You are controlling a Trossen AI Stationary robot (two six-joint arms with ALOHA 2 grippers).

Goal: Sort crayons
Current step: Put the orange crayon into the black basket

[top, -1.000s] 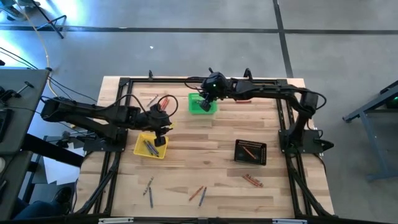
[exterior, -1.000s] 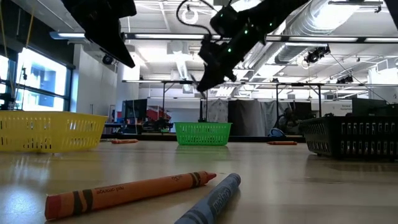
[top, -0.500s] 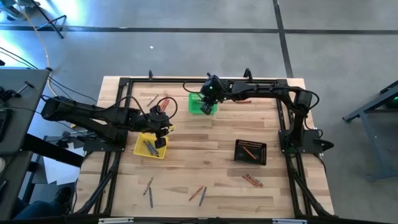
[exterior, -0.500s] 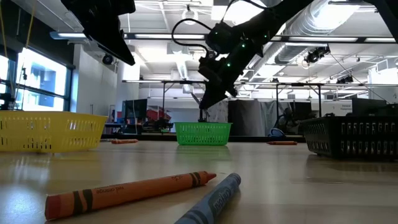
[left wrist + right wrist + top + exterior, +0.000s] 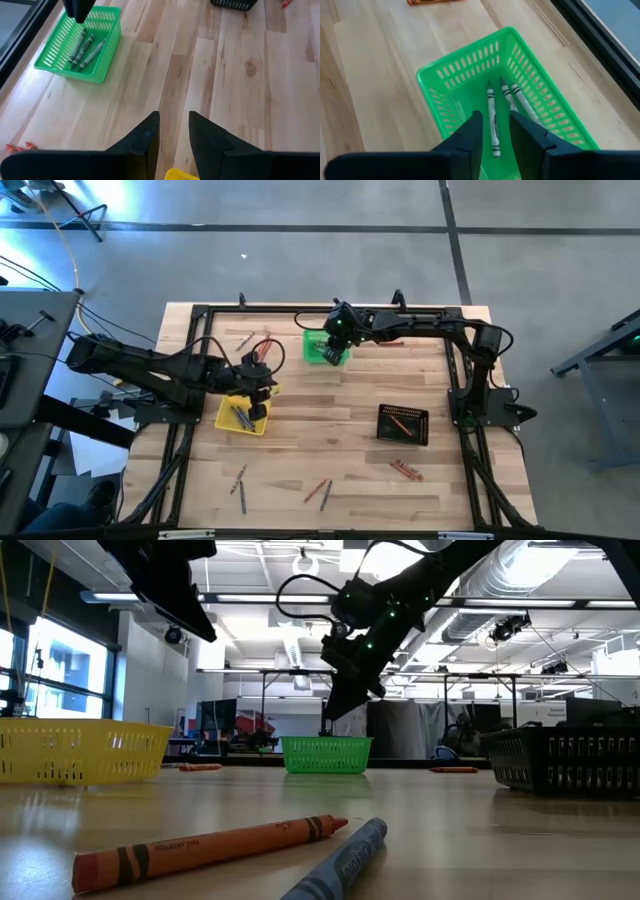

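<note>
My right gripper (image 5: 495, 116) hangs open just above the green basket (image 5: 470, 80) at the table's far middle, touching nothing. Three grey crayons (image 5: 510, 100) lie flat on the basket's floor, one of them below the gap between the fingers. My left gripper (image 5: 174, 117) is open and holds nothing. It hangs over the far edge of the yellow basket (image 5: 240, 415), which holds grey-blue crayons. Loose crayons lie on the table: orange ones (image 5: 258, 340) at the far left, grey ones (image 5: 238, 480) near the front, and an orange and a blue one (image 5: 318, 491) side by side.
A black basket (image 5: 403, 423) with one orange crayon inside stands at the right. More orange crayons (image 5: 405, 470) lie in front of it, and one (image 5: 427, 1) lies beside the green basket. Black frame rails (image 5: 200, 315) run along the table's edges.
My right gripper has sunk toward the green basket and tipped a little further down, and is still moving above it. My left arm has kept its place.
</note>
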